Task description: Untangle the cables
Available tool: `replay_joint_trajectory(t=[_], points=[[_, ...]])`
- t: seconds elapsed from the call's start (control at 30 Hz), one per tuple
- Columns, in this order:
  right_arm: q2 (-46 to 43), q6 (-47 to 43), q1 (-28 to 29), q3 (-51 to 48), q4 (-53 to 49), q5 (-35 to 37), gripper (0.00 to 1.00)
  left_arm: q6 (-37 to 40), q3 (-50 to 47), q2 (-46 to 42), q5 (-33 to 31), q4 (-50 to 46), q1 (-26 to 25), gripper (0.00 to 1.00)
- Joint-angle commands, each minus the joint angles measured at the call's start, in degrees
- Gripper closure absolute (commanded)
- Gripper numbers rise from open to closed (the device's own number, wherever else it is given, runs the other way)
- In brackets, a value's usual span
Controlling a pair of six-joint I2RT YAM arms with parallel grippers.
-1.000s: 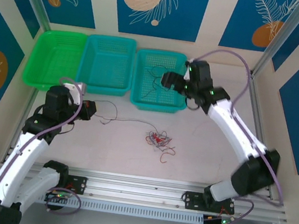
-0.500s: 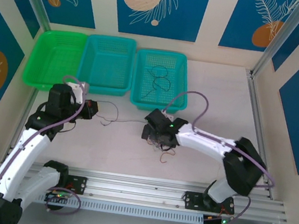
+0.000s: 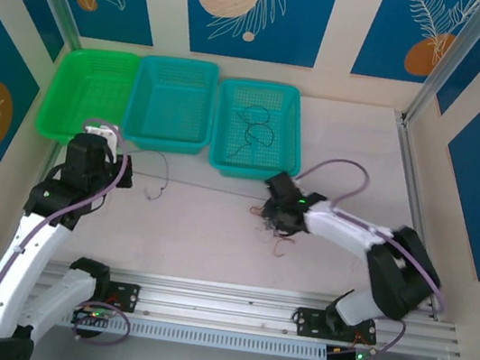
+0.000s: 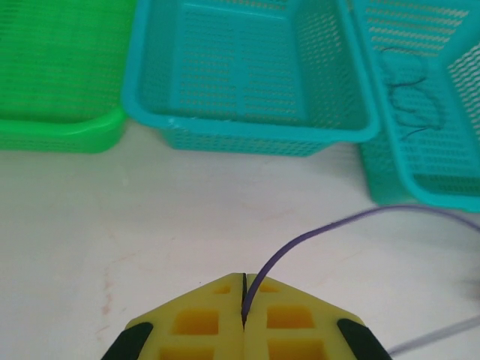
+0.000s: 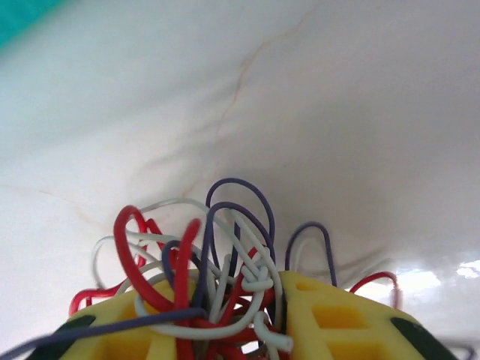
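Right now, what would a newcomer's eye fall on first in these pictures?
A clump of red, white and dark cables bulges between the yellow fingers of the right gripper, mid-table. One dark cable runs from the shut left gripper toward it. Three baskets line the far edge; the right one holds a loose dark wire.

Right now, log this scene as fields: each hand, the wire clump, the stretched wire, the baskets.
left hand: shut on a dark wire
right hand: closing on the wire clump, low over the table
wire clump: red, white and dark loops, tangled
dark wire: stretched from left hand to the wire clump
right teal basket: one black wire inside
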Motion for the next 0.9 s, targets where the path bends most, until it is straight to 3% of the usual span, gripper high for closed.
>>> replay_joint_trajectory(t=[0.0, 0.13, 0.23, 0.4, 0.53, 0.6, 0.7, 0.87], points=[[-8.8, 5.5, -15.2, -11.5, -4.3, 0.5, 0.71, 6.1, 3.1, -3.0, -21.4, 0.7, 2.8, 1.0], [-18.5, 3.0, -31.2, -15.9, -1.6, -7.8, 0.7, 6.8, 2.4, -4.5, -25.0, 1.3, 3.0, 1.0], [-20.4, -1.7, -37.0, -15.4, -0.9, -11.8, 0.85, 6.7, 1.5, -4.8, -21.7, 1.6, 3.0, 1.0], [-18.3, -7.8, -35.9, -10.7, -2.5, -15.7, 1.0, 5.6, -2.9, -4.1, -6.4, 3.9, 2.9, 1.0], [-21.6, -9.4, -33.9, -9.5, -1.7, -18.2, 1.0, 7.0, -6.1, -1.4, 5.8, 6.0, 3.0, 1.0], [-23.3, -9.9, -32.2, -8.2, -2.1, -19.2, 1.0, 4.9, -8.3, -0.2, 10.5, 7.5, 2.9, 0.88], [-24.7, -9.2, -29.6, -4.2, -5.8, -19.5, 1.0, 0.1, -11.8, -0.1, 16.5, 11.1, 3.0, 0.6], [-27.3, -6.6, -25.9, 1.1, -8.9, -20.2, 1.0, -3.1, -15.5, -0.9, 33.2, 23.4, 2.2, 0.48]])
